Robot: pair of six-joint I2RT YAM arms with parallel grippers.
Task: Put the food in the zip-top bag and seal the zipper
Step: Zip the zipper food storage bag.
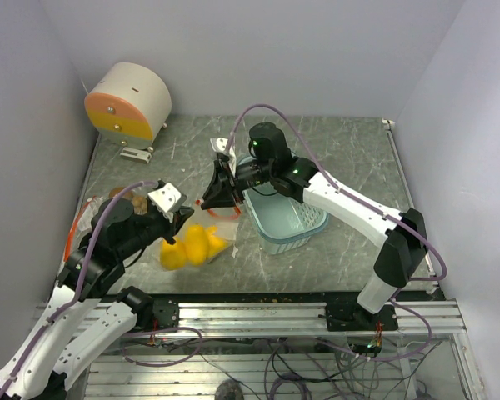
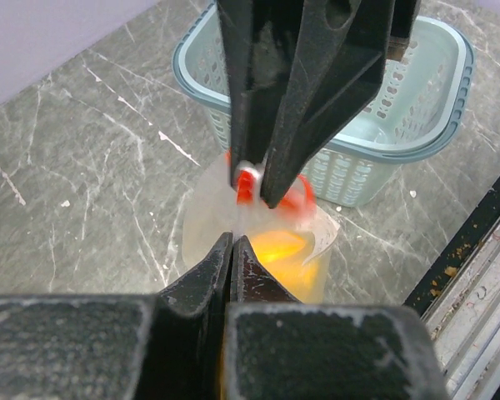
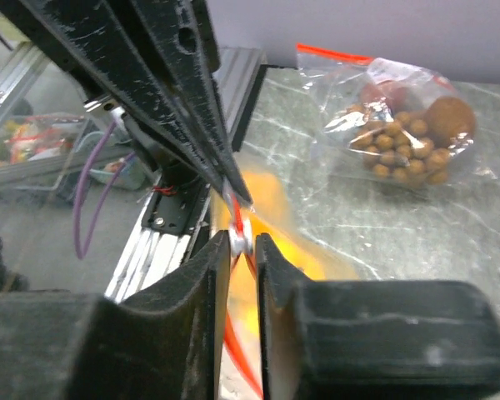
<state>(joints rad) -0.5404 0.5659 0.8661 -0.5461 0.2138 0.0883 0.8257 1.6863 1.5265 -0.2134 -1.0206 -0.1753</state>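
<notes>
Several yellow lemon-like fruits (image 1: 192,246) lie inside a clear zip-top bag (image 2: 202,208) with a red zipper (image 3: 237,354), left of the basket. My left gripper (image 2: 232,240) is shut on the bag's top edge, just above the glowing yellow fruit (image 2: 287,250). Opposite it, my right gripper (image 3: 243,242) is opening around the white zipper slider (image 3: 239,237), tip to tip with the left one. From above, the left gripper (image 1: 183,218) and the right gripper (image 1: 207,202) meet over the bag's mouth. A second bag (image 3: 400,125) holds a brown grape bunch and a dark red round fruit.
The light-blue plastic basket (image 1: 287,221) stands just right of the bag, under the right arm. A round white and orange device (image 1: 129,104) sits at the back left. The table's metal rail (image 1: 317,308) runs along the near edge.
</notes>
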